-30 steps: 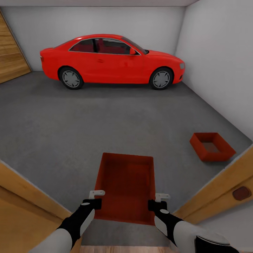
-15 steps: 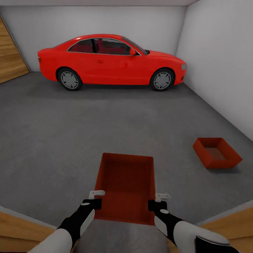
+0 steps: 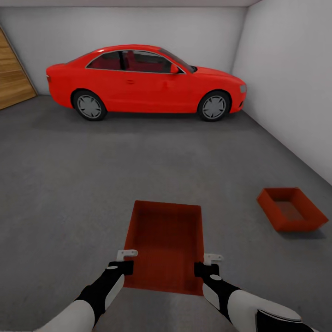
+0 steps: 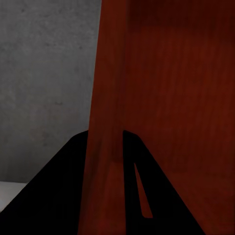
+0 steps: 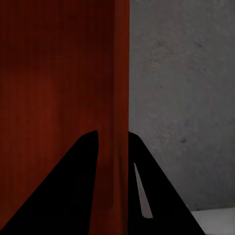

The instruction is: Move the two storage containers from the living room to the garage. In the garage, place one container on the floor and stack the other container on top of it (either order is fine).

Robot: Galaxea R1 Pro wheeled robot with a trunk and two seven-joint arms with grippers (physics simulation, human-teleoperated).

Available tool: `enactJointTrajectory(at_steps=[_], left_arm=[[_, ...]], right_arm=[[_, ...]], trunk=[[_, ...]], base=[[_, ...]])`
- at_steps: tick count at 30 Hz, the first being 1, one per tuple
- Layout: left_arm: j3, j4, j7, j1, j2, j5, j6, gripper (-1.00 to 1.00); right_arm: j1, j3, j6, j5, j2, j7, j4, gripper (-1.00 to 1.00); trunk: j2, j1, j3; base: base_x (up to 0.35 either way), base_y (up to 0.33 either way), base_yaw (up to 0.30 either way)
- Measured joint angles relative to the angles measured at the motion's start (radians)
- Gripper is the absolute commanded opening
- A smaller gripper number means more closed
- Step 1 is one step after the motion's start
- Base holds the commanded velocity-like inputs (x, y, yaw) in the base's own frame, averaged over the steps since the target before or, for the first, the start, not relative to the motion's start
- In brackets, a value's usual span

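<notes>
I carry one orange-red storage container in front of me, above the dark grey garage floor. My left gripper is shut on its left wall and my right gripper is shut on its right wall. The left wrist view has the container's wall pinched between the dark fingers. In the right wrist view the wall is likewise clamped between the fingers. The other storage container rests on the floor ahead at the right, near the right wall.
A red car is parked across the back of the garage. A wooden-slat door stands at the far left. Pale grey walls close the room at the back and right. Open floor lies between me and the car.
The whole view has shifted forward: the wooden door frames at the lower corners have dropped out of view. The container on the floor appears lower and nearer. Both grippers hold the carried container as before.
</notes>
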State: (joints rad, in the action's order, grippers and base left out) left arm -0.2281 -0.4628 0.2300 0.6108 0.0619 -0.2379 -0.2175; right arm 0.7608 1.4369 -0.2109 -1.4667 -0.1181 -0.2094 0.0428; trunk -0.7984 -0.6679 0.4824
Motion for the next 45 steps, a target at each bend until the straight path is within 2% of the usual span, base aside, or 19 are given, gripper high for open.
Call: enactJointTrajectory(at_steps=[45], left_arm=[[0.003,0.005,-0.001,0.0,0.001,0.001,0.004,-1.0]], right_arm=[[0.0,0.003,0.0,0.0,0.0,0.0,-0.001,-1.0]], trunk=[[0.0,0.0,0.0]], base=[[0.322,0.0,0.0]])
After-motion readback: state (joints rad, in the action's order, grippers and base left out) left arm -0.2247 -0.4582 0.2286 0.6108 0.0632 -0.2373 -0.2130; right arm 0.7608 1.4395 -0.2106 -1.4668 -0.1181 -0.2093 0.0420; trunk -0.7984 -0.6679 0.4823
